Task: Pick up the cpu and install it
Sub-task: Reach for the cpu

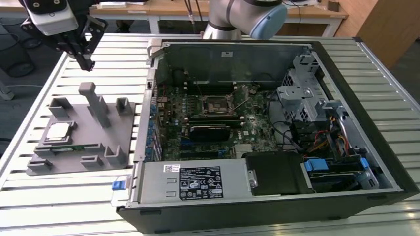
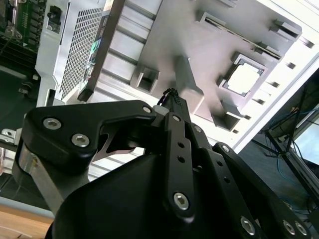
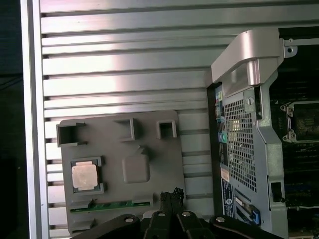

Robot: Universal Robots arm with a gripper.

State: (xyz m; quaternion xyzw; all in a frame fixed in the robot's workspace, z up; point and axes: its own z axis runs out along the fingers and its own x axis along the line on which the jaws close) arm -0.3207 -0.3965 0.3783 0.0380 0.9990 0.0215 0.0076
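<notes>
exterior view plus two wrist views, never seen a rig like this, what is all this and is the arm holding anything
The exterior view is from a camera standing apart: a robot arm over a slatted table with an opened computer. Both wrist views come from cameras riding on the arm, looking past its end effector, the black claw. A grey holder beside the computer carries the cpu, a silver square. The end effector hangs above the table near the holder, shut and empty.
</notes>
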